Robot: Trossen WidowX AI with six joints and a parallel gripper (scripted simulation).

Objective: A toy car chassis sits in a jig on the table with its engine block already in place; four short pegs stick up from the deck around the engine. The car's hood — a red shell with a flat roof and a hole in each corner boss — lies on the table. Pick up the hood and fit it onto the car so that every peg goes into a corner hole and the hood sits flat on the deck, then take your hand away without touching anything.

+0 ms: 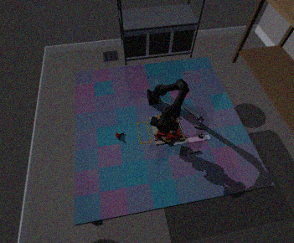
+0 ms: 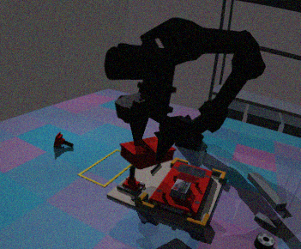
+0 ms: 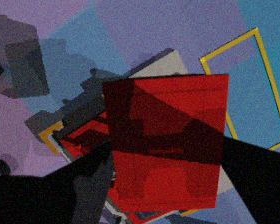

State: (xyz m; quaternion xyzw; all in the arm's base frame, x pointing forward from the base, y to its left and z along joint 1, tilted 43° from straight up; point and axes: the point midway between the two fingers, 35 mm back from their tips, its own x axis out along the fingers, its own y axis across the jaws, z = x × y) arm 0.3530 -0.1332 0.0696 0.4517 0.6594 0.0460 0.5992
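Note:
The red hood (image 2: 148,160) (image 3: 166,175) is held in the air, roof towards the wrist camera. My gripper (image 2: 149,148) (image 3: 164,143) is shut on it, one finger at each side. In the exterior view the hood hangs above the left part of the jig, up and left of the chassis, and does not touch the deck. The chassis (image 1: 177,136) (image 2: 166,185) has a red deck and sits in the jig (image 2: 218,173) with yellow corners. The grey engine block (image 2: 182,187) stands on the deck. The pegs are too small and dark to tell; the hood's corner holes cannot be made out.
A yellow rectangle outline (image 1: 138,133) (image 2: 92,180) (image 3: 271,82) lies left of the jig. A small red part with a dark post (image 2: 132,185) stands beside the chassis. A red and black object (image 1: 118,136) (image 2: 59,141) lies farther left. A wheel (image 2: 266,240) and a grey bar (image 2: 267,193) lie right.

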